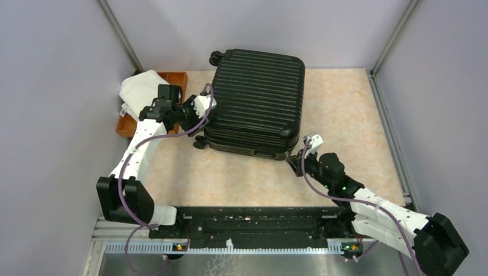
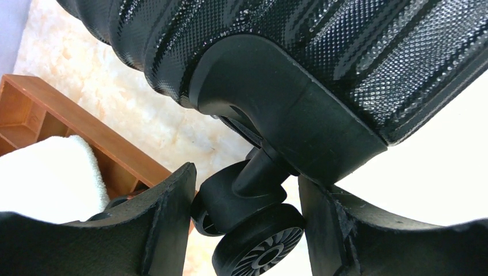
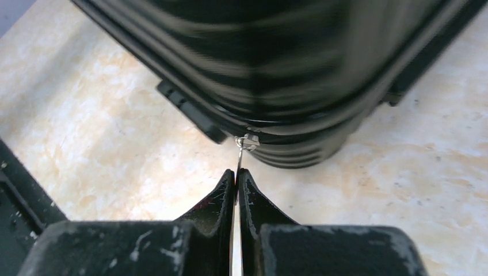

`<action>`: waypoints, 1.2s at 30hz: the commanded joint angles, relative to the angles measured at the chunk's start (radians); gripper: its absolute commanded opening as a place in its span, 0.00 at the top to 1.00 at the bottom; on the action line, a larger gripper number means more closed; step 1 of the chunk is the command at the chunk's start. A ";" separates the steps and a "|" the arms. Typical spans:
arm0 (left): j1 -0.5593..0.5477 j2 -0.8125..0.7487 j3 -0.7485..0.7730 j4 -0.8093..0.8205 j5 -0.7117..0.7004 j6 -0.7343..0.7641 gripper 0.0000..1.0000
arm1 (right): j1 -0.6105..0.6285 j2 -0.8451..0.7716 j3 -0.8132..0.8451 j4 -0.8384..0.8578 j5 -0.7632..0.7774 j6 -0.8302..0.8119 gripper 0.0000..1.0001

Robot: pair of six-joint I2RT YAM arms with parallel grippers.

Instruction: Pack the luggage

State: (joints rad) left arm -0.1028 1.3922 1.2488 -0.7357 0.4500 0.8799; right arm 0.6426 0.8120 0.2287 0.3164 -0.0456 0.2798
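The luggage (image 1: 256,98), a black ribbed hard-shell suitcase, lies closed on the table. My left gripper (image 1: 198,106) is at its left side. In the left wrist view its jaws (image 2: 247,190) stand on either side of a black caster wheel (image 2: 259,241) under the shell corner (image 2: 299,103) and touch it on both sides. My right gripper (image 1: 296,162) is at the suitcase's near right corner. In the right wrist view it (image 3: 237,172) is shut on a thin metal zipper pull (image 3: 239,156) that hangs from the blurred shell (image 3: 276,69).
A brown wooden tray (image 1: 175,77) with a white cloth (image 1: 138,92) stands at the back left, close behind my left arm; both show in the left wrist view (image 2: 86,132), (image 2: 46,178). Grey walls enclose the table. A black rail (image 1: 253,221) runs along the near edge.
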 commanded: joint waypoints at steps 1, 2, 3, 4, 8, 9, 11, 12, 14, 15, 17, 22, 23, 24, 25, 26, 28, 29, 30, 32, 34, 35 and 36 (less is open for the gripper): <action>-0.101 -0.087 0.007 0.095 0.068 -0.148 0.96 | 0.140 0.000 0.060 0.059 0.084 -0.011 1.00; -0.124 -0.093 0.002 0.094 0.069 -0.169 0.96 | 0.176 0.009 0.069 0.070 0.112 -0.016 1.00; -0.145 -0.097 -0.004 0.095 0.071 -0.189 0.96 | 0.193 0.020 0.076 0.079 0.141 -0.022 1.00; -0.162 -0.101 -0.012 0.101 0.073 -0.216 0.96 | 0.222 0.032 0.084 0.090 0.162 -0.026 1.00; -0.190 -0.097 -0.019 0.127 0.102 -0.307 0.97 | 0.297 0.091 0.101 0.148 0.240 -0.020 1.00; -0.190 -0.093 -0.018 0.144 0.104 -0.351 0.98 | 0.309 0.102 0.103 0.166 0.249 -0.025 1.00; -0.196 -0.089 -0.012 0.159 0.110 -0.411 0.99 | 0.328 0.124 0.118 0.183 0.268 -0.035 1.00; -0.204 -0.086 -0.010 0.163 0.115 -0.439 0.99 | 0.331 0.133 0.126 0.192 0.263 -0.040 1.00; -0.229 -0.084 -0.006 0.170 0.116 -0.504 1.00 | 0.331 0.152 0.141 0.213 0.273 -0.044 1.00; -0.243 -0.083 -0.008 0.179 0.118 -0.544 1.00 | 0.331 0.159 0.148 0.219 0.288 -0.044 1.00; -0.289 -0.082 -0.016 0.196 0.115 -0.603 1.00 | 0.331 0.165 0.154 0.227 0.341 -0.032 1.00; -0.435 -0.059 -0.017 0.206 0.016 -0.666 1.00 | 0.317 0.220 0.194 0.223 0.290 0.016 1.00; -0.450 -0.052 -0.020 0.209 -0.002 -0.678 1.00 | 0.322 0.235 0.197 0.232 0.270 0.027 1.00; -0.458 -0.050 -0.022 0.218 -0.019 -0.693 1.00 | 0.338 0.247 0.196 0.249 0.263 0.035 1.00; -0.465 -0.050 -0.023 0.226 -0.024 -0.708 1.00 | 0.353 0.258 0.193 0.275 0.256 0.037 1.00; -0.470 -0.048 -0.021 0.229 -0.026 -0.722 1.00 | 0.368 0.269 0.192 0.292 0.252 0.040 1.00; -0.482 -0.045 -0.005 0.230 -0.025 -0.751 1.00 | 0.403 0.297 0.196 0.326 0.253 0.032 1.00; -0.490 -0.045 0.003 0.230 -0.022 -0.764 1.00 | 0.424 0.310 0.200 0.345 0.258 0.022 1.00; -0.500 -0.047 0.013 0.233 -0.020 -0.776 1.00 | 0.443 0.323 0.207 0.363 0.265 0.017 1.00; -0.524 -0.051 0.026 0.242 -0.018 -0.793 1.00 | 0.471 0.357 0.225 0.401 0.266 0.023 1.00; -0.551 -0.050 0.039 0.251 -0.012 -0.811 1.00 | 0.503 0.395 0.241 0.448 0.277 0.019 1.00; -0.565 -0.047 0.047 0.249 -0.009 -0.814 1.00 | 0.516 0.415 0.251 0.475 0.278 0.017 1.00; -0.578 -0.042 0.056 0.245 -0.012 -0.812 1.00 | 0.530 0.436 0.261 0.498 0.279 0.013 1.00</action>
State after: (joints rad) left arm -0.6075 1.3445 1.2236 -0.6777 0.3473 0.1516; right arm 1.0893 1.1973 0.3939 0.5793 0.3191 0.2874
